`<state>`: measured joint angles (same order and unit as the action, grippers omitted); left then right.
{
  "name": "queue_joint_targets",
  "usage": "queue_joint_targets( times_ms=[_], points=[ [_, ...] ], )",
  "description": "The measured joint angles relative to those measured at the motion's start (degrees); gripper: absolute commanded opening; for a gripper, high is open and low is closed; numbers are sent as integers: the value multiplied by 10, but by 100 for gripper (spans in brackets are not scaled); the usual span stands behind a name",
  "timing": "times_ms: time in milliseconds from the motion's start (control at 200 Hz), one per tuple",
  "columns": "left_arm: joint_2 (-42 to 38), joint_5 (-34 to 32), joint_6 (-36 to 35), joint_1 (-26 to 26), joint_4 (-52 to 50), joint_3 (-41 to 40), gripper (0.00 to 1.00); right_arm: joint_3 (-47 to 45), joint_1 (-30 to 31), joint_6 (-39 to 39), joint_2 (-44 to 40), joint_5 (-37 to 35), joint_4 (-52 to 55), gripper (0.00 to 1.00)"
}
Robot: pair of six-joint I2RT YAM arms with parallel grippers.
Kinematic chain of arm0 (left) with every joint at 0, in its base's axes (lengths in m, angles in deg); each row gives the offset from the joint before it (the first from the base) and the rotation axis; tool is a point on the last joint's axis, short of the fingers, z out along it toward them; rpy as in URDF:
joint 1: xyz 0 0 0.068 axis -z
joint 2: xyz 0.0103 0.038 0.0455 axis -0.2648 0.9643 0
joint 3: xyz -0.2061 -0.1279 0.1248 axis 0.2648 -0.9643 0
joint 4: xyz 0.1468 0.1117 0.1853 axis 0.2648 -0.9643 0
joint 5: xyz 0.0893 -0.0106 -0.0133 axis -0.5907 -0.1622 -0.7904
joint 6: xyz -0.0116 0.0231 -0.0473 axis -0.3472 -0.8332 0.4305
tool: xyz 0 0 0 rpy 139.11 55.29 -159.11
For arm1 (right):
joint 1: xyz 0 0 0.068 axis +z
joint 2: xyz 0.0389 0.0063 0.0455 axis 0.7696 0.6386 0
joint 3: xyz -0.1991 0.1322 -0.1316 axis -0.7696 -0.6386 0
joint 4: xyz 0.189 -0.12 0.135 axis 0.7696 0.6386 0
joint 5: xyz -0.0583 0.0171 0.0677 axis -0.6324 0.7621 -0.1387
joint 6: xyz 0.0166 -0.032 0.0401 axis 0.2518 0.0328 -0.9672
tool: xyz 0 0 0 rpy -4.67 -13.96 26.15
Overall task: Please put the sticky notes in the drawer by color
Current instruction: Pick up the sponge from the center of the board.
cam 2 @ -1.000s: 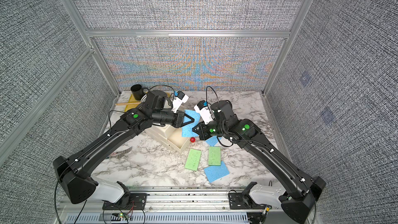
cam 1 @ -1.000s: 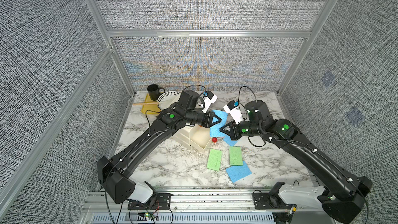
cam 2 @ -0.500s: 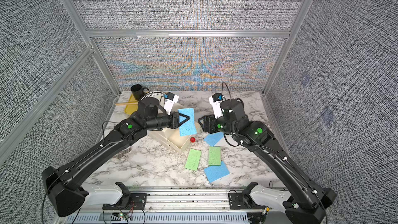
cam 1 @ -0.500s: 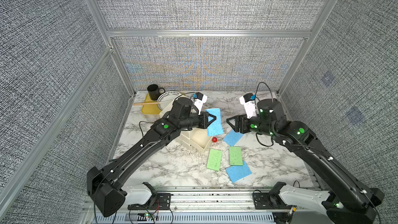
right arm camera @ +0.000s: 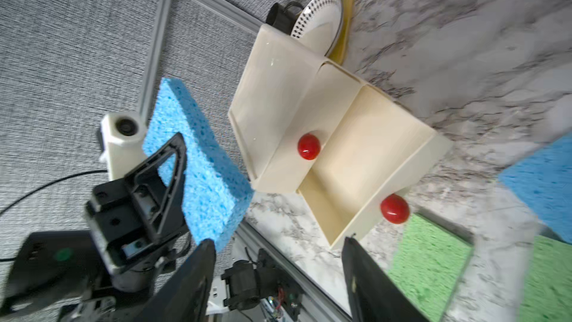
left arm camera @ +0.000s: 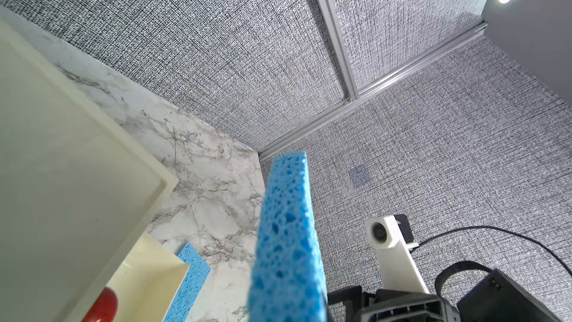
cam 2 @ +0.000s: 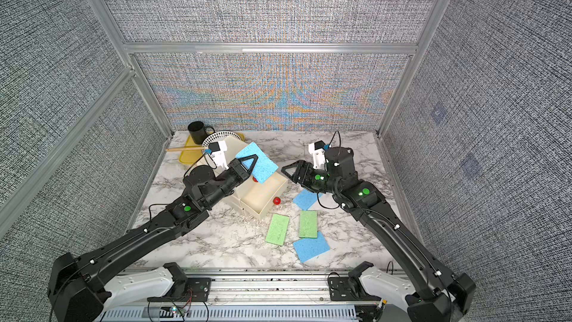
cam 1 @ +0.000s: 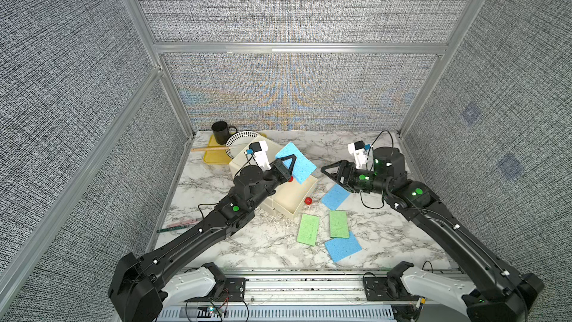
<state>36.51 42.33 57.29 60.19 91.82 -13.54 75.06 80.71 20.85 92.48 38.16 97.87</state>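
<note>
My left gripper [cam 1: 289, 165] is shut on a blue sticky note [cam 1: 298, 162], holding it on edge in the air above the cream drawer cabinet [cam 1: 244, 159]. The same note shows in the wrist views [left arm camera: 288, 243] [right arm camera: 192, 162]. One drawer [right arm camera: 362, 150] with a red knob [right arm camera: 394, 209] is pulled out and looks empty. My right gripper [cam 1: 325, 170] stands open just right of the held note, with nothing between its fingers. Two blue notes [cam 1: 335, 195] [cam 1: 343, 246] and two green ones [cam 1: 308, 229] [cam 1: 338, 223] lie on the marble table. No yellow notes show.
At the back left stand a black mug [cam 1: 220, 132], a white perforated plate [cam 1: 243, 140], a glossy yellow tray [cam 1: 212, 157] and a wooden stick [cam 1: 210, 148]. A thin pen-like object [cam 1: 179, 226] lies near the left wall.
Both grippers were at the blue note a second ago. The right gripper has opened and drawn back to the right. The left gripper keeps the note and has moved slightly left.
</note>
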Motion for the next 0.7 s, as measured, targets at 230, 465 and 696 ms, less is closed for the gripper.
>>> queue_joint_targets(
  times_ms=[230, 465, 696],
  points=[
    [-3, -15, 17, 1, 36, -7, 1, -4, 18, -61, 17, 47, -104, 69],
    [6, -14, 23, 2, 44, -3, 1, 14, 33, -85, 70, 68, -130, 64],
    [10, -11, 27, 2, 52, 1, 1, 47, 46, -85, 101, 70, -137, 19]
  ],
)
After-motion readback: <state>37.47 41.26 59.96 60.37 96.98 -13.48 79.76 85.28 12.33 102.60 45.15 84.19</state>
